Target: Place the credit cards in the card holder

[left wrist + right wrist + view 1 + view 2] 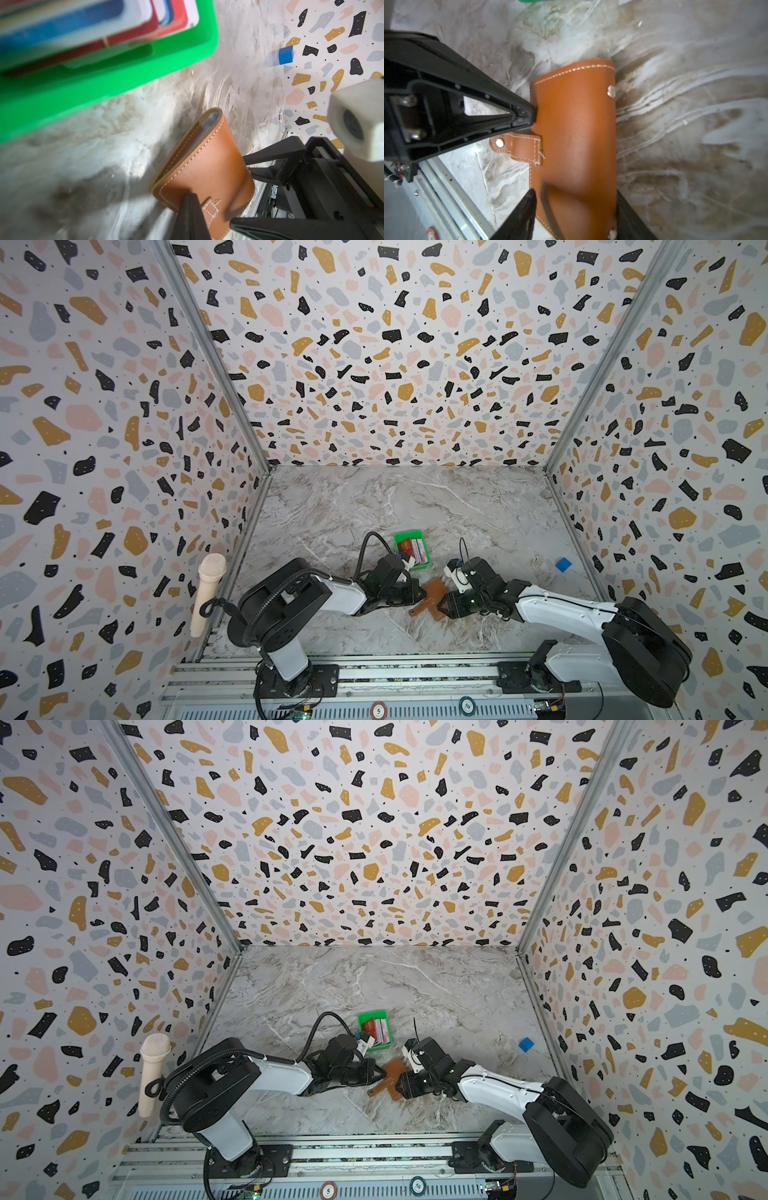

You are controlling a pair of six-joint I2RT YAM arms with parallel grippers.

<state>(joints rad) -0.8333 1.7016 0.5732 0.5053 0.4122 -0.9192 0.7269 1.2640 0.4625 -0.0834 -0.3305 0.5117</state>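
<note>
Credit cards (411,551), thin plastic rectangles in red, white and blue, sit in the green plastic tray (400,537); none is loaded. The tan leather card holder (434,593) lies folded on the marble table (374,506), strap (517,145) unsnapped. Right gripper (576,199) clamps it across its width; left gripper (191,200), closed, apparently pinches the cover edge. Remaining: open holder, insert cards.
</note>
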